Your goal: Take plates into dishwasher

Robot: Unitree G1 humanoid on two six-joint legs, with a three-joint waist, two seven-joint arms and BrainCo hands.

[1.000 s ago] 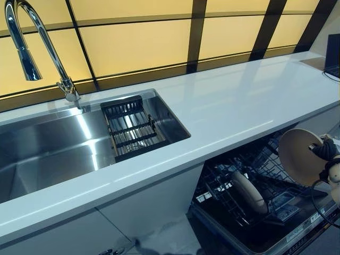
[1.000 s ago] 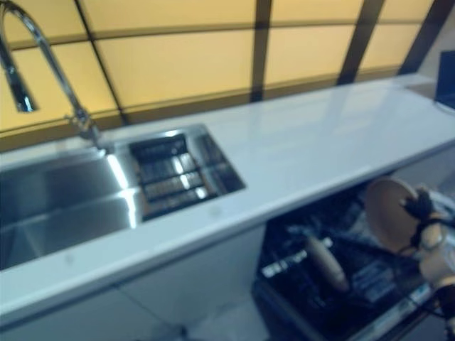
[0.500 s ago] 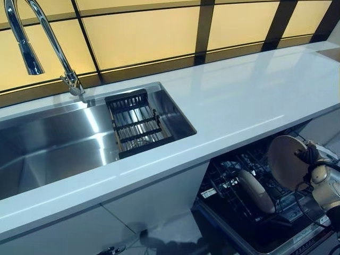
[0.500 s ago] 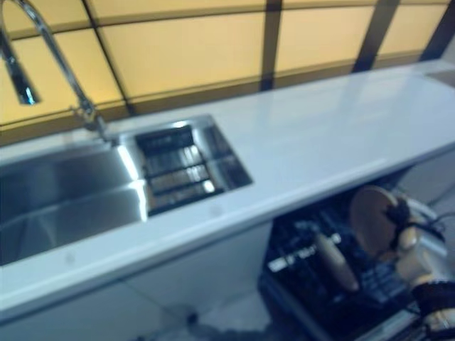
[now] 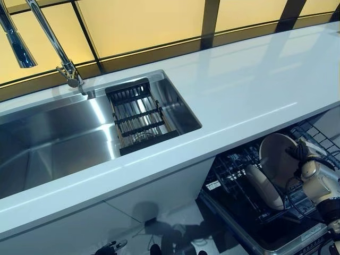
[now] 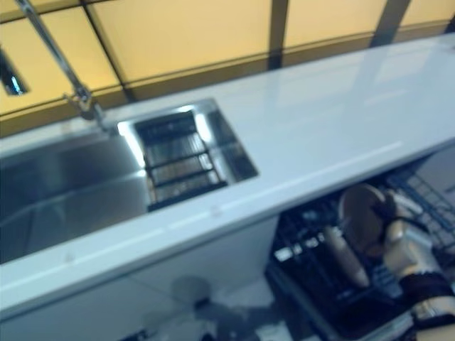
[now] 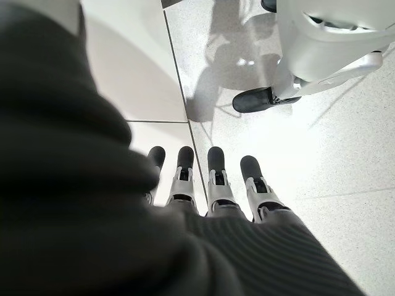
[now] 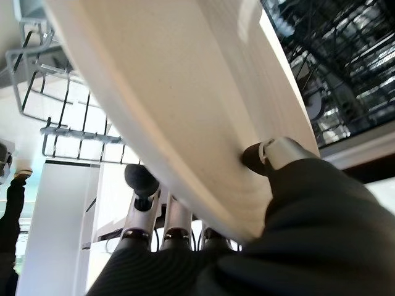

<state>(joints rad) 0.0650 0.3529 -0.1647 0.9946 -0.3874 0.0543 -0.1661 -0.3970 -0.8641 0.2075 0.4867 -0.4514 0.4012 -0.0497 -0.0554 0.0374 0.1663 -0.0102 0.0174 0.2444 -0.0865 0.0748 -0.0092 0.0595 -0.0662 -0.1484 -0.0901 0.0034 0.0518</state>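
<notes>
Right wrist view: the right hand (image 8: pixel 271 161) pinches a cream plate (image 8: pixel 179 105) at its rim, the thumb on one face and the fingers (image 8: pixel 143 182) behind the other.
Right hand: fingers and thumb curled onto the plate, holding it on edge.
Held plate: in the left eye view the plate (image 5: pixel 277 159) stands nearly upright in the right hand (image 5: pixel 308 167), above the lower dishwasher rack (image 5: pixel 239 175).
Second plate: a cream plate on edge (image 5: pixel 264 187) sits in the rack, just beside and below the held one, on the side away from the hand; whether the two touch cannot be told.
Dishwasher: its open door (image 5: pixel 276 234) lies under the hand, and a second wire rack (image 5: pixel 319 139) shows just beyond the hand, under the counter edge.
Left hand: the left hand (image 7: pixel 210 185) shows in its own wrist view and at the bottom edge of the left eye view, fingers straight and slightly apart, holding nothing, pointing down at the pale tiled floor (image 7: pixel 333 135).
Counter: a white worktop (image 5: pixel 244 90) runs above the right hand.
Sink: a steel sink (image 5: pixel 53 143) is set in the worktop, well apart from the right hand, with a dark slatted drain tray (image 5: pixel 137 119) at its near end.
Tap: a chrome tap (image 5: pixel 53 48) rises behind the sink, far from both hands.
</notes>
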